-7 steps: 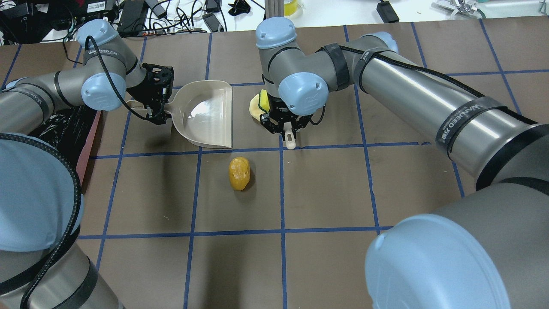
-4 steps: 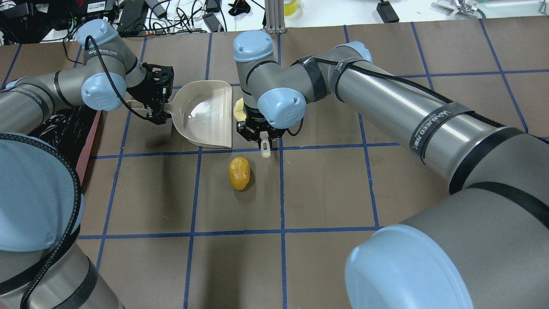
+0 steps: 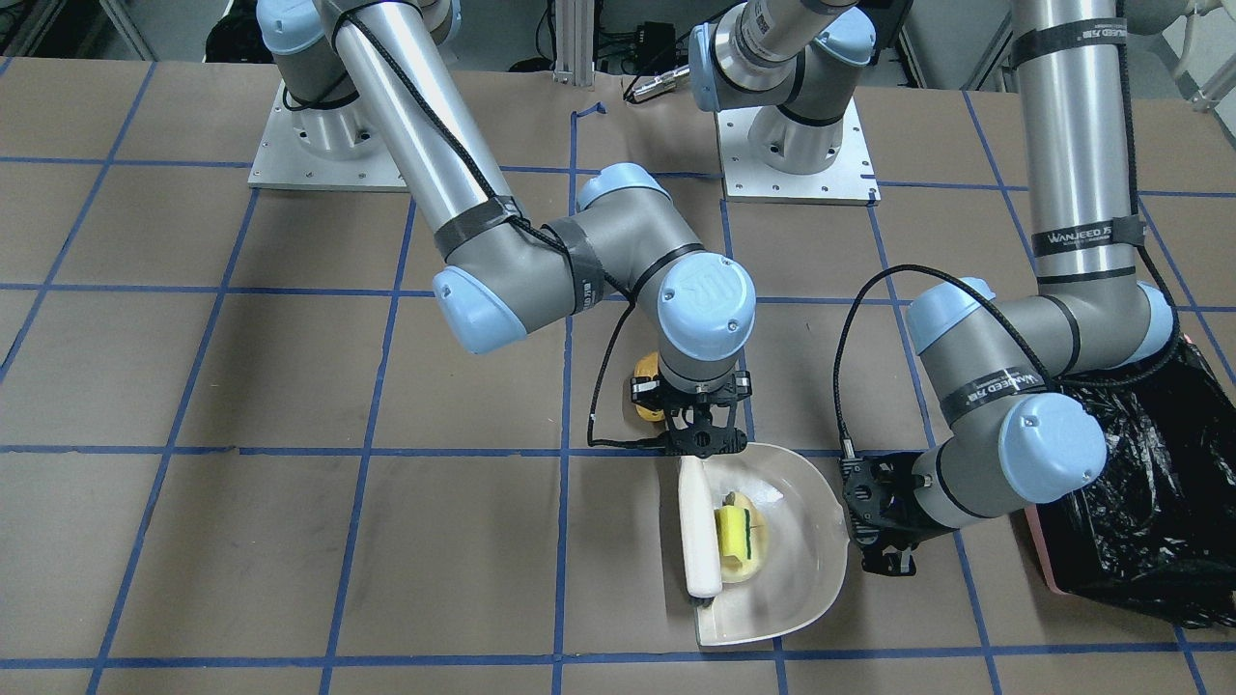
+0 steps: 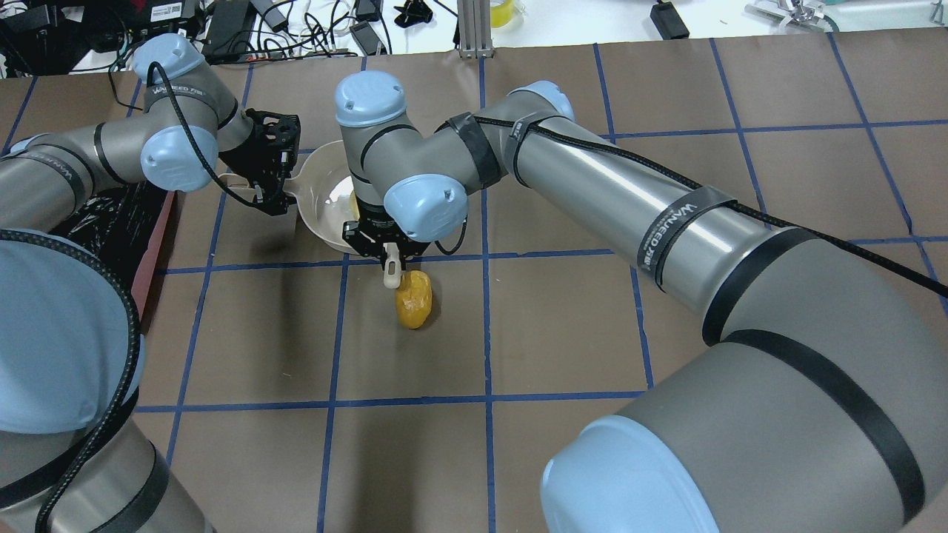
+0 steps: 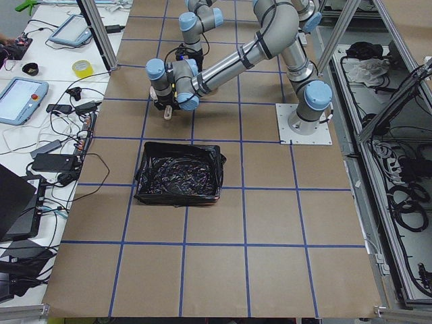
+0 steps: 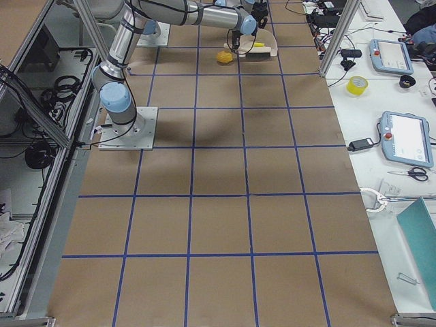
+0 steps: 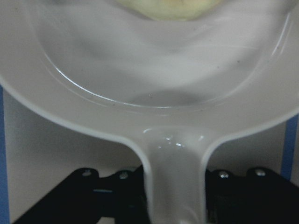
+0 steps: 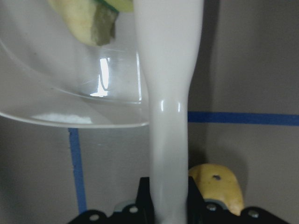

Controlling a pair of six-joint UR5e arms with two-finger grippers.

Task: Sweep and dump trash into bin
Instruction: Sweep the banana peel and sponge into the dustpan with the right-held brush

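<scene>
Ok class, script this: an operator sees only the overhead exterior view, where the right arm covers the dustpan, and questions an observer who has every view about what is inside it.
Operator: Are the sponge and slice in the dustpan?
Observer: Yes; the front-facing view shows the sponge wedge and the cream slice lying together inside the dustpan.
Operator: Where is the brush?
Observer: The brush lies along the dustpan's open mouth, beside them.
Operator: Is the handle gripped?
Observer: The left wrist view shows the dustpan's handle between the jaws of the left gripper.
</scene>
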